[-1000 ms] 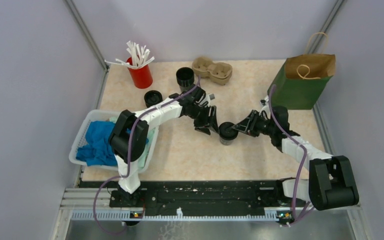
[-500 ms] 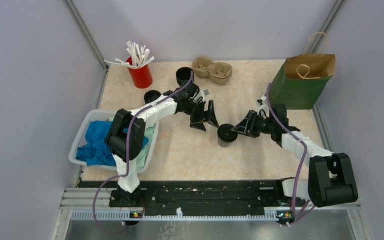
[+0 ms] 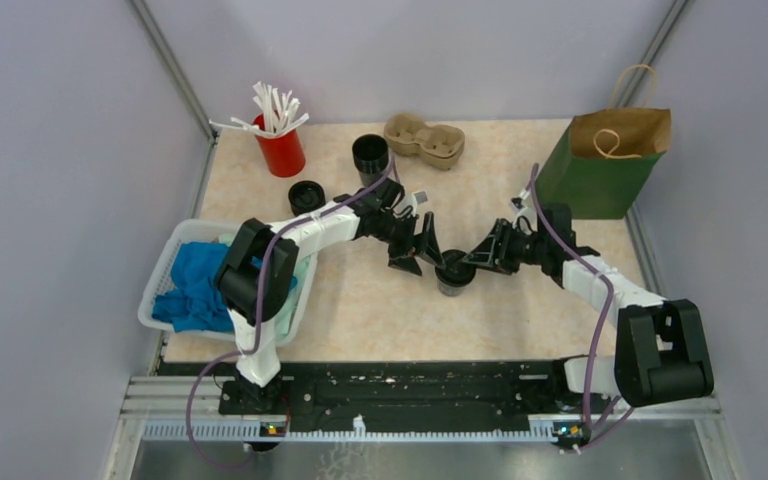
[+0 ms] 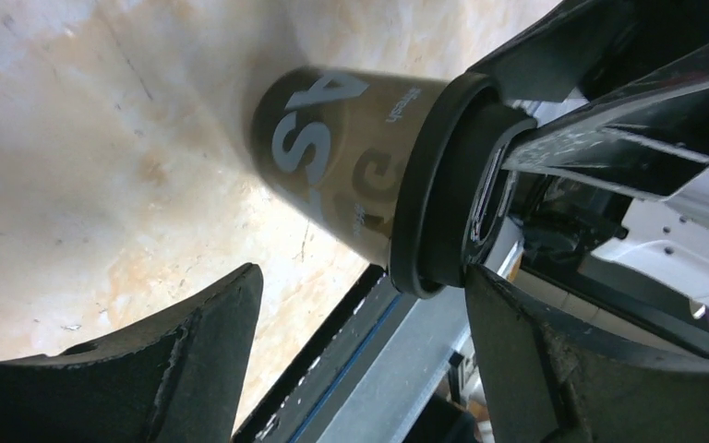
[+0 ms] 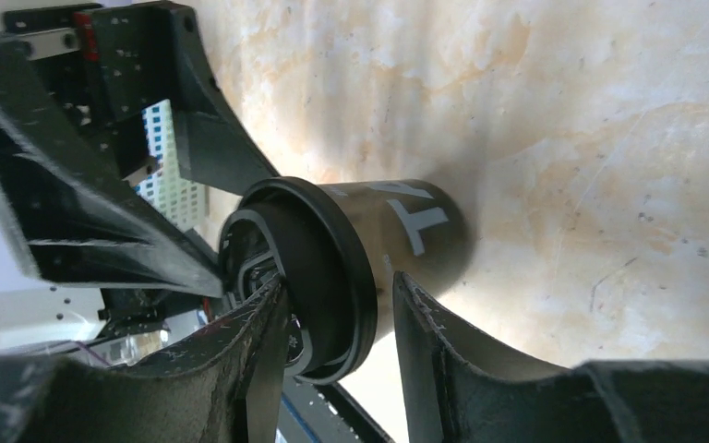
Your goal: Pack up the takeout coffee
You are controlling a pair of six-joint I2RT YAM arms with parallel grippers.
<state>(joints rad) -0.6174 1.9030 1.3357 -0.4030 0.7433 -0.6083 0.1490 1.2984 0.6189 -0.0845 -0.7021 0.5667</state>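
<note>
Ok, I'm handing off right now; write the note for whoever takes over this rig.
Left gripper: open, beside the takeout coffee, one fingertip touching its lid.
Right gripper: its fingers straddle the rim of the lid; a firm grip cannot be confirmed.
Coffee: upright on the table, lid on, between the two grippers.
Done: cup lidded.
Left: packing; the paper bag at far right and the pulp tray at the back do not hold it.

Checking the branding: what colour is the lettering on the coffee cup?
White, on the dark cup; clearest in the left wrist view.
</note>
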